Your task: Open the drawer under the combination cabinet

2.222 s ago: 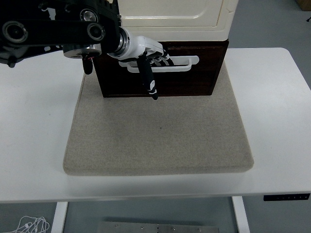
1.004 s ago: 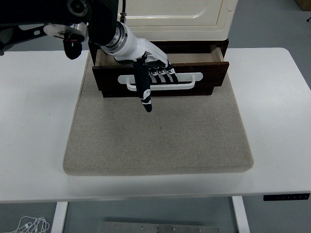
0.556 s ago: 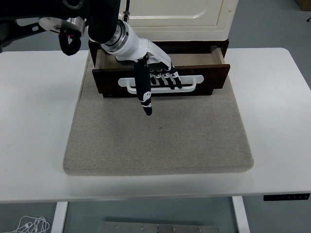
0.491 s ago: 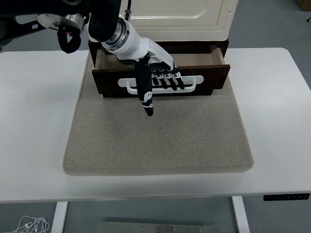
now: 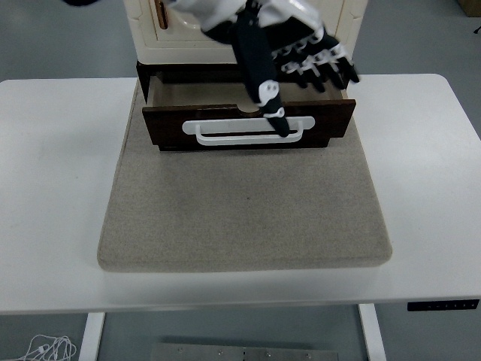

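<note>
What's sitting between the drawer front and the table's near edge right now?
In the head view, only the beige mat lies between the drawer front and the table edge, with nothing on it, then a strip of bare white tabletop.

Dark wood drawer (image 5: pixel 248 124) w/ white handle, pulled partway out under cream cabinet (image 5: pixel 331 30).

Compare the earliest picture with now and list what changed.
The drawer slid out toward the near edge and now stands open. The left robot hand let go of the handle and rose clear, fingers spread. The cabinet and mat stayed put.
</note>
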`<action>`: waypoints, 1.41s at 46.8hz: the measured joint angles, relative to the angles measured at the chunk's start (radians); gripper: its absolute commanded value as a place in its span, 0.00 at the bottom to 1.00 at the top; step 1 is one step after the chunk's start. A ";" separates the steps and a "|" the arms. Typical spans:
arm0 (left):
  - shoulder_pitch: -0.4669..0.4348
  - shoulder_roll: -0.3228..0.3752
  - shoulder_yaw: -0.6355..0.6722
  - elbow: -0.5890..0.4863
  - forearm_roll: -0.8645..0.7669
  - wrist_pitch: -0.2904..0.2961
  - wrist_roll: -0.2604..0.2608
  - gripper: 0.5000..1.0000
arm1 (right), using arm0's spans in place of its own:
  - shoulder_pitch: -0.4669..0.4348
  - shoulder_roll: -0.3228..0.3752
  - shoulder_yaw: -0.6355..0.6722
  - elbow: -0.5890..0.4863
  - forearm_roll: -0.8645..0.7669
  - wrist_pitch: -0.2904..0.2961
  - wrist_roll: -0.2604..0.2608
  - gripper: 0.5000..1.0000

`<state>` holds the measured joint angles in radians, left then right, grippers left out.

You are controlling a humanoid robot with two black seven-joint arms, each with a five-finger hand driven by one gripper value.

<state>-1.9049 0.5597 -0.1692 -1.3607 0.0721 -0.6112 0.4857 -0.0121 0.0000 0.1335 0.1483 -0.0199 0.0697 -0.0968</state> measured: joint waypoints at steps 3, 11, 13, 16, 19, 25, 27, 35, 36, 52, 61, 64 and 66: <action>0.030 -0.001 -0.088 0.042 -0.001 0.000 -0.001 1.00 | 0.000 0.000 0.000 0.000 0.000 0.000 0.000 0.86; 0.128 -0.032 -0.383 0.181 0.008 0.000 -0.006 1.00 | 0.000 0.000 0.000 0.000 0.000 0.001 0.000 0.86; 0.141 -0.046 -0.443 0.224 0.009 0.000 -0.009 1.00 | 0.000 0.000 0.000 0.000 0.000 0.001 0.000 0.85; 0.148 -0.066 -0.526 0.303 0.009 0.001 -0.012 1.00 | 0.000 0.000 0.000 0.000 0.000 0.000 0.000 0.85; 0.146 -0.079 -0.588 0.381 0.009 0.001 -0.018 1.00 | 0.000 0.000 0.000 0.000 0.000 0.001 0.000 0.86; 0.141 -0.078 -0.650 0.499 0.009 0.001 -0.075 1.00 | 0.000 0.000 0.000 0.000 0.000 0.000 0.000 0.86; 0.141 -0.070 -0.652 0.530 0.009 0.001 -0.100 1.00 | 0.000 0.000 0.000 0.000 0.000 0.000 0.000 0.86; 0.148 -0.004 -0.653 0.670 0.001 0.001 -0.159 1.00 | 0.000 0.000 0.000 0.000 0.000 0.000 0.000 0.85; 0.148 -0.001 -0.654 0.689 0.000 0.001 -0.168 1.00 | 0.000 0.000 0.000 0.000 0.000 0.000 0.000 0.85; 0.183 0.014 -0.640 0.976 -0.003 0.069 -0.326 1.00 | 0.000 0.000 0.000 0.000 0.000 0.000 0.000 0.85; 0.303 0.003 -0.644 1.004 -0.006 0.157 -0.400 1.00 | 0.000 0.000 0.000 0.000 0.000 0.000 0.000 0.86; 0.341 0.000 -0.649 1.004 -0.021 0.199 -0.402 1.00 | 0.000 0.000 0.003 0.000 0.000 0.000 0.000 0.85; 0.378 -0.005 -0.650 1.004 -0.048 0.215 -0.402 1.00 | 0.000 0.000 0.002 0.001 0.001 0.000 0.000 0.86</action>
<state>-1.5266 0.5547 -0.8192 -0.3563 0.0242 -0.3965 0.0839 -0.0125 0.0000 0.1350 0.1491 -0.0191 0.0698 -0.0967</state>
